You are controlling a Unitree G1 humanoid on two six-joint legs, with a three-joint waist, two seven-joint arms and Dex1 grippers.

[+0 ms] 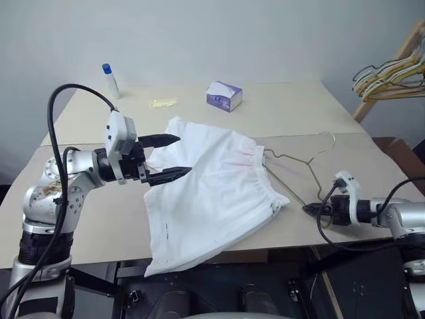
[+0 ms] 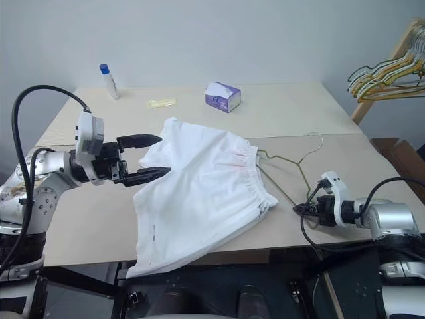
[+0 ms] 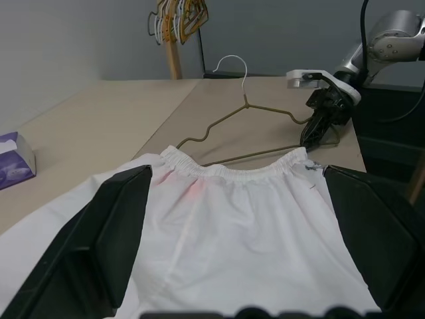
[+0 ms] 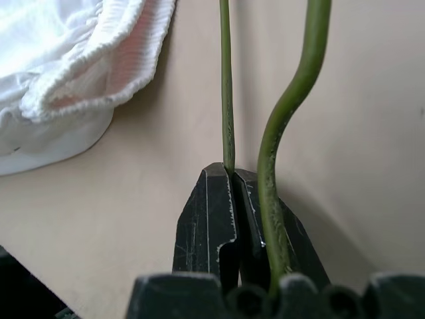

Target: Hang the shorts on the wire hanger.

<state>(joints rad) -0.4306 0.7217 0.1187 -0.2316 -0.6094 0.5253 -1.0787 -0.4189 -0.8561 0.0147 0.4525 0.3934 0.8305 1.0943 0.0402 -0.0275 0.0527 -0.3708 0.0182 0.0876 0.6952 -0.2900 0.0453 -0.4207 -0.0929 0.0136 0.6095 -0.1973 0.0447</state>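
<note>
Shorts point(image 1: 212, 193) lie spread on tabletop point(image 1: 299, 113), one leg over the near edge. Left gripper point(image 1: 174, 156) hovers at their left side, jaws wide, empty. Right gripper point(image 4: 229, 174), jaws clamped on hanger point(image 1: 302, 163) wire beside waistband.

arms: silver metal, black joints | cables: black, looped | wrist cameras: white boxes | fingers point(image 1: 163, 140): black, pointed

I am finding no words, numbers or brand marks that I can read anywhere. The tissue box point(image 1: 224, 96) is showing a purple and white printed pattern, too small to make out as lettering. The shorts point(image 1: 211, 193) are carrying a tiny dark mark near the waistband, illegible.
</note>
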